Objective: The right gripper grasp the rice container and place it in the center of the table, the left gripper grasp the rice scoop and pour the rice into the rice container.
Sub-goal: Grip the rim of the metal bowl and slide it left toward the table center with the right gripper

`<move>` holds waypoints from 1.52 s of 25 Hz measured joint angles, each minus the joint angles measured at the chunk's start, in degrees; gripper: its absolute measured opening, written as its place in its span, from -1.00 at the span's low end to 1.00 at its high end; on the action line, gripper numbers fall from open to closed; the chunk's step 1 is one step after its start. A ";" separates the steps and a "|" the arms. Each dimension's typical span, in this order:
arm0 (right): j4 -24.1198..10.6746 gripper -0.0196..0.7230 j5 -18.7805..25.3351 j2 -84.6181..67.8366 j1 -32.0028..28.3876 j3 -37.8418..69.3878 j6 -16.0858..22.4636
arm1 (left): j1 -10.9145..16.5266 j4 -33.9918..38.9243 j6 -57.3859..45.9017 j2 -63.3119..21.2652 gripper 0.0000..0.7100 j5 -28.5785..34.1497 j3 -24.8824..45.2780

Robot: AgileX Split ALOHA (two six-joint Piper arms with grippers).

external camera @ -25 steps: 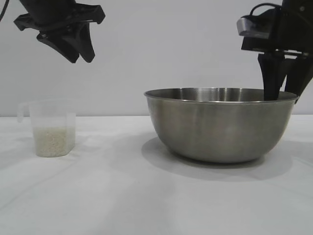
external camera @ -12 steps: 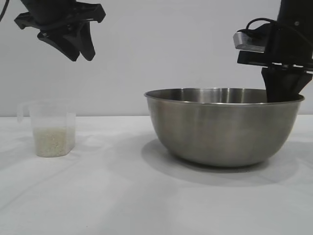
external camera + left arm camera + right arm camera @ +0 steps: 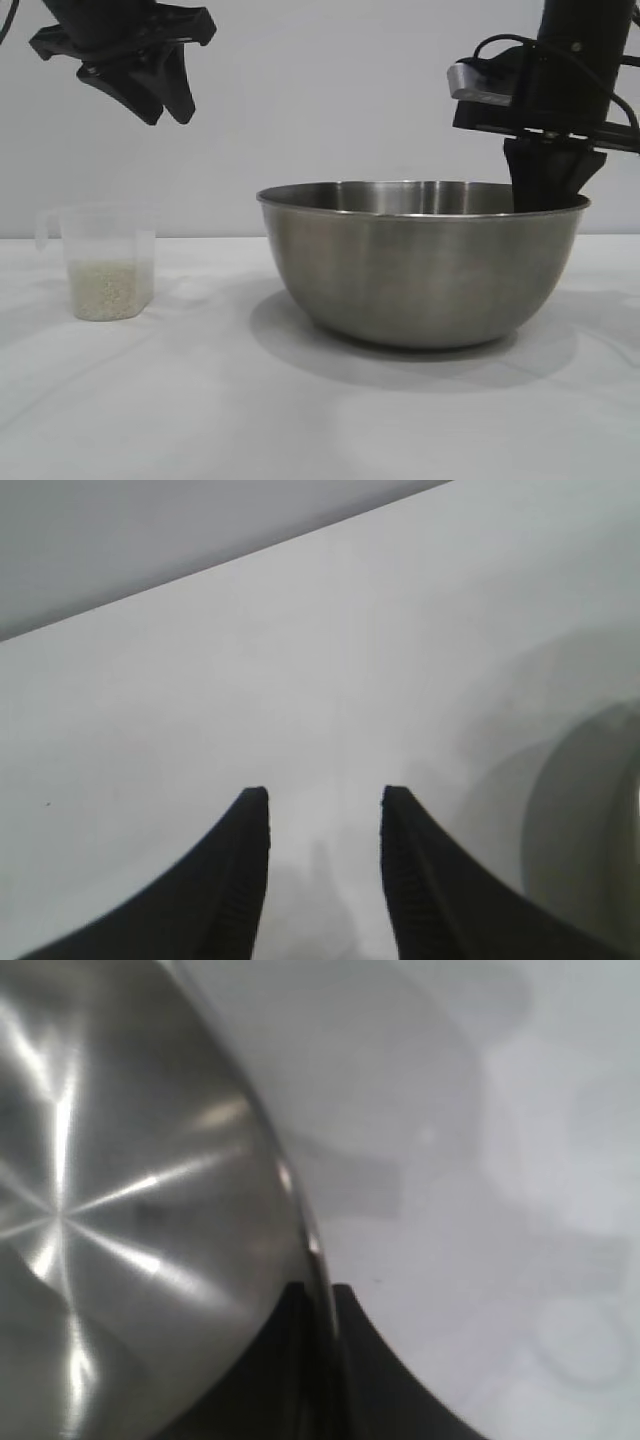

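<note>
The big steel bowl (image 3: 425,262) has slid toward the middle of the table (image 3: 200,400). A moment ago it sat farther out to the right side, and now its rim reaches closer to the little cup. The right gripper (image 3: 545,195) has moved along with it. A second ago its two fingers stood apart, one on each side of the bowl's rim, and now they are squeezed together on it.

In the right wrist view you can see this well. One black finger is inside the bowl (image 3: 130,1210) and the other is outside, and the thin rolled rim runs right between them. So the right gripper (image 3: 322,1305) is pinching the rim of the bowl and dragging it along. The bowl looks empty inside.

This means the first job is under way. The bowl is held and on its way to the center, but it does not look fully there yet.

The left gripper (image 3: 165,100) hangs high up above the clear plastic scoop (image 3: 100,262) and has not moved. Its fingers (image 3: 235,880) are partly spread with nothing between them. The scoop stands upright on the left side of the table, well apart from the bowl, with the white rice (image 3: 107,290) resting in its bottom. No one touches it.
</note>
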 joint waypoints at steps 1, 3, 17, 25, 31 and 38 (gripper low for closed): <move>0.14 -0.95 -0.10 0.00 0.24 0.00 0.00 | 0.00 -0.15 0.00 0.00 -0.39 0.00 0.00; 0.54 -0.95 -0.21 0.02 0.55 0.00 0.00 | 0.00 -0.17 0.00 0.00 -0.39 0.00 0.00; 0.71 -0.95 -0.21 0.12 0.70 0.00 0.00 | 0.00 -0.29 0.00 0.00 -0.39 -0.09 0.00; 2.01 -0.95 -0.43 0.13 0.70 0.00 0.00 | 0.00 -0.29 0.00 0.00 -0.39 -0.09 0.00; 2.42 -0.58 -0.82 0.13 0.70 0.00 0.00 | 0.00 -0.29 0.00 0.00 -0.39 -0.13 0.00; 0.06 -0.02 -0.71 -6.26 0.97 0.00 0.00 | 0.00 -0.29 0.00 0.00 -0.39 -0.35 0.00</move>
